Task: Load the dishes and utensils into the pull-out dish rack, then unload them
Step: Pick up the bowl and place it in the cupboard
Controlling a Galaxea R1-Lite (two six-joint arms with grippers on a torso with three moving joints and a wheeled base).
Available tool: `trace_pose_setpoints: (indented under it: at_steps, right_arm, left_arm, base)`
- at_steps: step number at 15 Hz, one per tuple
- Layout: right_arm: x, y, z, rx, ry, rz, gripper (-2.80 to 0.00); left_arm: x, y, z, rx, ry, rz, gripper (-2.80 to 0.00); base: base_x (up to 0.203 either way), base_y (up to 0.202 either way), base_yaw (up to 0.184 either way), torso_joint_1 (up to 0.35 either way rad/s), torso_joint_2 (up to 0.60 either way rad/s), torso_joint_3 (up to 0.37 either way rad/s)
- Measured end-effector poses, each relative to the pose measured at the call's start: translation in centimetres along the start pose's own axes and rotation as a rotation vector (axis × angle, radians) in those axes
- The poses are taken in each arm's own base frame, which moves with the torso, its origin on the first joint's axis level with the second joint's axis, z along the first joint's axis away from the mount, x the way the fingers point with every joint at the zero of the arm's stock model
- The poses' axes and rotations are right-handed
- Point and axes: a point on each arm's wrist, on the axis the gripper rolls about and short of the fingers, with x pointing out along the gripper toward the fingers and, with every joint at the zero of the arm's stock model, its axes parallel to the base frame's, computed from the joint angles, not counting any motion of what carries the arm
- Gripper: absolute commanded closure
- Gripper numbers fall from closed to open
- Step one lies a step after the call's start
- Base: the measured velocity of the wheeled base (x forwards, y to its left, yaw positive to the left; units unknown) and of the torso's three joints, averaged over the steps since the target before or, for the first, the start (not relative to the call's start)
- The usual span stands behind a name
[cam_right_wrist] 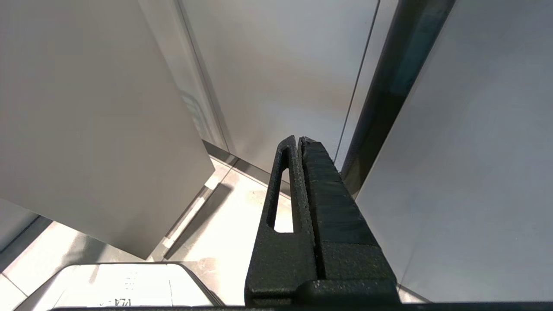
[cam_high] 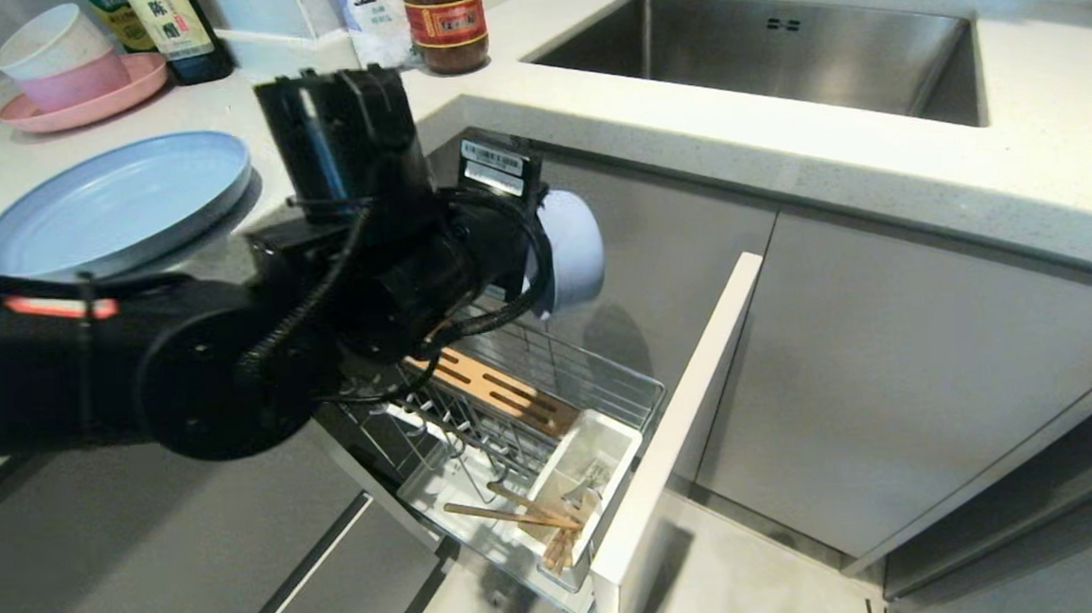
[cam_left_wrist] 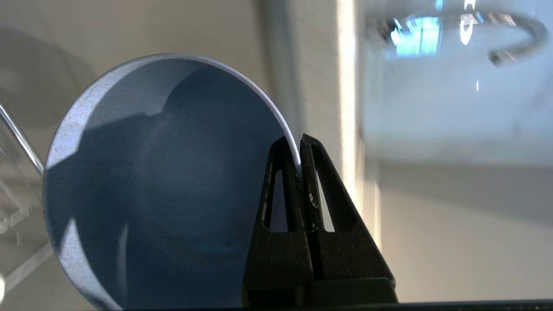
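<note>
The left gripper pinches the thin rim of the deep matte blue-grey bowl, holding it on its side above the pulled-out chrome wire dish rack. Judged risk: the narrow rim pinch may let the bowl swing or slip, striking the wires or the slotted wooden strip. The right gripper hangs pressed together, idle, near the floor.

Black left arm, coiled cables, white labels, slotted black end effector
</note>
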Motion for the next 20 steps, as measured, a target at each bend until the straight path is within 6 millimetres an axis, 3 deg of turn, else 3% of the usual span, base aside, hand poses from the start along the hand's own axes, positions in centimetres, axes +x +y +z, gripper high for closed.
trace_pose_setpoints:
  at_steps: [4,11,20]
  right_arm:
    - [0.0,0.0,0.0,0.0,0.0,0.0,0.0]
    - [0.0,0.0,0.0,0.0,0.0,0.0,0.0]
    - [0.0,0.0,0.0,0.0,0.0,0.0,0.0]
  left_arm:
    - [3.3,3.8,-1.6,-0.016,-0.082,0.002,0.0]
    - [5.2,8.9,-3.1,-0.034,-0.167,-0.022,0.0]
    - [7.1,12.6,-3.6,-0.024,-0.206,0.016,0.0]
  base:
    - [0.0,0.0,0.0,0.0,0.0,0.0]
    - [0.0,0.0,0.0,0.0,0.0,0.0]
    - [0.0,0.0,0.0,0.0,0.0,0.0]
